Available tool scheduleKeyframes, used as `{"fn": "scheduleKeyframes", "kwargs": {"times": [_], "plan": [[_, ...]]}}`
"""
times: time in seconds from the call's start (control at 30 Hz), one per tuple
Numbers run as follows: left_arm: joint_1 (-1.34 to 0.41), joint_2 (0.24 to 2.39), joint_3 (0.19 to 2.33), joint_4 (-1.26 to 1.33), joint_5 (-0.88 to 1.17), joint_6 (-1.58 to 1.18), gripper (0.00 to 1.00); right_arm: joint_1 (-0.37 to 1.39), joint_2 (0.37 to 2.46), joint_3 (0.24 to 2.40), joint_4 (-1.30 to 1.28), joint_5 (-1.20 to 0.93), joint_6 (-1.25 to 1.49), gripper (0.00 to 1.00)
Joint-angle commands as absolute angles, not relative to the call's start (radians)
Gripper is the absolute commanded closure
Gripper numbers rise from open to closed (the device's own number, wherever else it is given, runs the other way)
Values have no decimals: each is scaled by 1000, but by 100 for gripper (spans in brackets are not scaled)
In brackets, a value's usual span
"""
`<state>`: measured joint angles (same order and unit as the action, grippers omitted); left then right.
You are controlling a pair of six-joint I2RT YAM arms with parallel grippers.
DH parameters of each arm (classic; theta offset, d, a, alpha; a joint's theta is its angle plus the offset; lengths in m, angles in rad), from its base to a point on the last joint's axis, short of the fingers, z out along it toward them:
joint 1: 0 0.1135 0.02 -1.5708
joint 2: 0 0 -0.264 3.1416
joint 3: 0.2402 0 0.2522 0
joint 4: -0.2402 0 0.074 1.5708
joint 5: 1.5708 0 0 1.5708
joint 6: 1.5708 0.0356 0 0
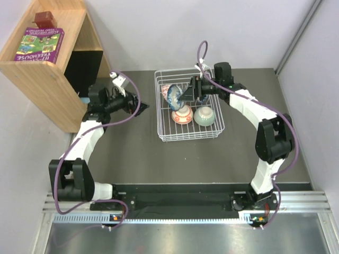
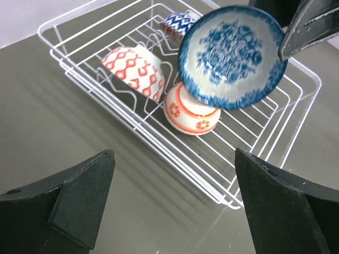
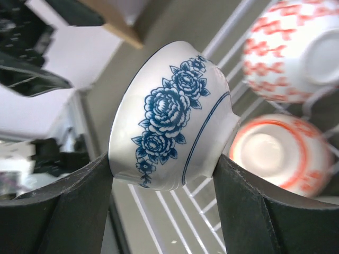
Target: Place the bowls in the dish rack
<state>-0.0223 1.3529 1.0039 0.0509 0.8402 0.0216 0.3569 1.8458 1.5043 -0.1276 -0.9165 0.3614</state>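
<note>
The right gripper (image 3: 163, 161) is squeezing a round blue-and-white flower bowl (image 3: 169, 116). It holds the bowl on its side above the white wire dish rack (image 1: 165, 132). In the rack sit a red-and-white patterned bowl (image 2: 135, 71), an orange-red bowl (image 2: 192, 114), a pale green bowl (image 1: 204, 116) and another blue-and-white bowl (image 2: 177, 24). The left gripper (image 2: 174, 156) is spread wide and empty, near the rack's left side, over the dark grey table (image 1: 132, 153).
</note>
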Motion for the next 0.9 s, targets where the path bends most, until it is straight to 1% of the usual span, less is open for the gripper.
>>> {"fn": "scheduleKeyframes", "kwargs": {"times": [0.0,0.07,0.13,0.23,0.27,0.37,0.57,0.87], "plan": [[-6,1301,977,46,804,47,1,351,1766,1647,-369,-677,123,100],[-8,1290,966,29,796,64,1,362,1763,1718,-448,-570,14,100],[29,1282,953,12,795,81,1,371,1758,1770,-541,-516,-79,100],[38,1264,933,5,793,98,1,412,1753,1816,-649,-379,-196,100],[40,1255,928,5,792,107,1,426,1752,1821,-669,-295,-225,100],[49,1235,908,5,782,115,1,480,1747,1835,-747,-172,-330,100],[57,1207,879,-40,769,135,1,577,1732,1818,-840,-31,-477,100],[61,1190,856,-60,765,150,1,630,1701,1798,-939,-5,-566,100]]}}
